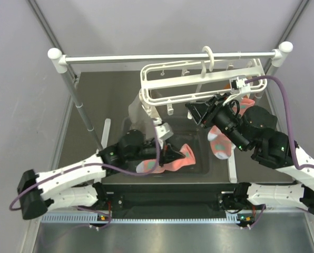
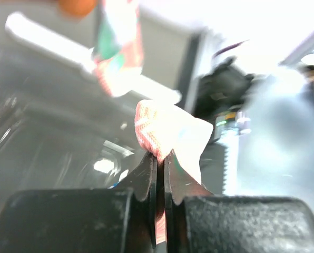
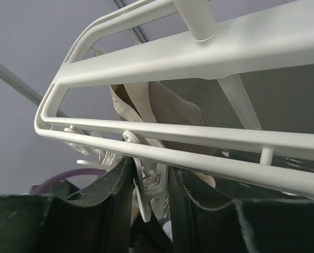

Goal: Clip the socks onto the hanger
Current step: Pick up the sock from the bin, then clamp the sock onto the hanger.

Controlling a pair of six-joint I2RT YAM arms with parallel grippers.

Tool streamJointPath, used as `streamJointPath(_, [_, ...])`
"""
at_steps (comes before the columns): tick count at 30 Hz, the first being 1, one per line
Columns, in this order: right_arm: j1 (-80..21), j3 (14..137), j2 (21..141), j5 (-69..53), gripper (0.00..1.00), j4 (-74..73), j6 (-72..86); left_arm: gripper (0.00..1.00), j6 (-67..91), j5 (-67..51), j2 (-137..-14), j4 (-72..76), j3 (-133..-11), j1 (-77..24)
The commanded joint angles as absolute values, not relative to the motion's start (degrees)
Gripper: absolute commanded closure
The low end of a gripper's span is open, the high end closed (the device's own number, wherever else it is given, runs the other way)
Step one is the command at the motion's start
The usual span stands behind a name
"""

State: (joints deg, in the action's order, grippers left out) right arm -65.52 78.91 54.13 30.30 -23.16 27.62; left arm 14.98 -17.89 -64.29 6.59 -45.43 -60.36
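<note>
Left gripper [image 1: 173, 154] is pinched tight on 1 sock [image 1: 184, 157], holding it over the middle of the worktop, a bit toward the near edge. In its wrist view the pink fabric sticks up from between the 2 closed fingers [image 2: 146, 176]. The hanger [image 3: 252, 42] hangs from the metal rail [image 1: 146, 58] along the far edge. Right gripper [image 1: 195, 112] is up under the hanger, narrow, its fingers pressed on both sides of 1 small white clip [image 3: 149, 187]. The other sock [image 1: 220, 145] dangles toward the right edge, just beside that arm. A beige cloth [image 1: 137, 113] hangs at the hanger's left end.
</note>
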Motion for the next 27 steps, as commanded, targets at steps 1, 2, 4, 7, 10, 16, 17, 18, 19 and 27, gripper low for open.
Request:
streamJointPath(1, [-65.83, 79.90, 54.32, 30.06, 1.00, -23.91, 27.25, 1.00, 20.12, -22.67, -54.78, 11.14, -42.02, -60.47])
streamJointPath(2, [-65.83, 79.81, 54.32, 29.88, 1.00, -23.91, 27.33, 1.00, 20.82, -22.76, -53.02, 12.12, -41.40, -60.56])
streamJointPath(4, [-65.83, 79.80, 54.32, 29.88, 1.00, -23.73, 27.60, 1.00, 23.46, -22.41, -49.05, 14.49, -40.43, -60.56])
streamJointPath(7, [-65.83, 79.80, 54.40, 29.62, 1.00, -23.56, 27.69, 1.00, 25.92, -20.84, -46.59, 18.36, -41.13, -60.64])
streamJointPath(10, [-65.92, 80.16, 54.67, 29.27, 1.00, -23.12, 27.77, 1.00, 26.28, -15.75, -46.06, 20.65, -42.80, -60.91])
streamJointPath(16, [-65.83, 80.86, 55.98, 27.86, 1.00, -21.89, 27.95, 1.00, 17.33, -5.73, -46.14, 26.72, -44.21, -64.07])
streamJointPath(17, [-65.83, 81.03, 56.33, 27.34, 1.00, -21.80, 28.12, 1.00, 14.97, -4.76, -46.75, 27.33, -44.82, -65.20])
streamJointPath(18, [-65.83, 81.12, 56.51, 27.07, 1.00, -21.62, 28.04, 1.00, 14.25, -3.79, -47.28, 27.77, -45.09, -65.56])
streamJointPath(19, [-65.83, 81.21, 56.51, 26.81, 1.00, -21.36, 28.12, 1.00, 13.80, -3.34, -47.72, 28.47, -45.35, -65.74])
streamJointPath(27, [-65.92, 79.98, 55.55, 25.66, 1.00, -20.48, 28.39, 1.00, 12.57, 2.89, -50.10, 34.18, -44.92, -66.88])
